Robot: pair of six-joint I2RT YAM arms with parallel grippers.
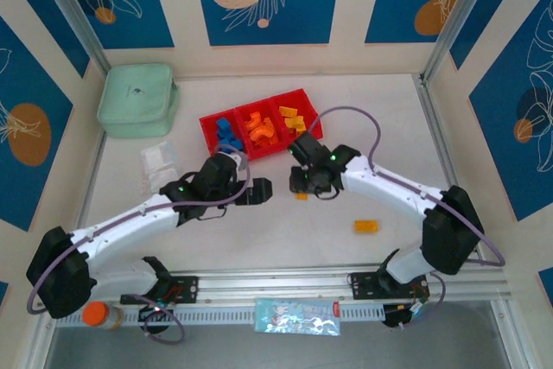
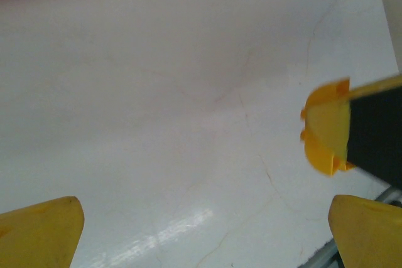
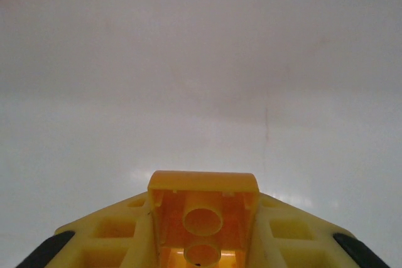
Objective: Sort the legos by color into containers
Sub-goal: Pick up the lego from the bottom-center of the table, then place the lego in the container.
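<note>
Pinches a yellow-orange lego (image 3: pixel 202 218) in the right gripper (image 1: pixel 302 188), well above the white worktop (image 1: pixel 389 127) just in front of the red tray (image 1: pixel 206 130). Spreads the left gripper (image 1: pixel 264 190) wide and empty close beside. Shows blue legos (image 1: pixel 227 132), orange legos (image 1: pixel 262 129) and yellow legos (image 1: pixel 292 120) in separate compartments, another yellow-orange brick (image 1: pixel 366 225) lying apart near the right arm.

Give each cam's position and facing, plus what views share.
Top: above, behind the bases, looking down on table, tray; left arm, right arm show.
Left wrist: low over table, facing tray's edge; left fingers at bottom.
Right wrist: low, facing across table; right fingers clamp a brick.
Shared: all three see that brick.
</note>
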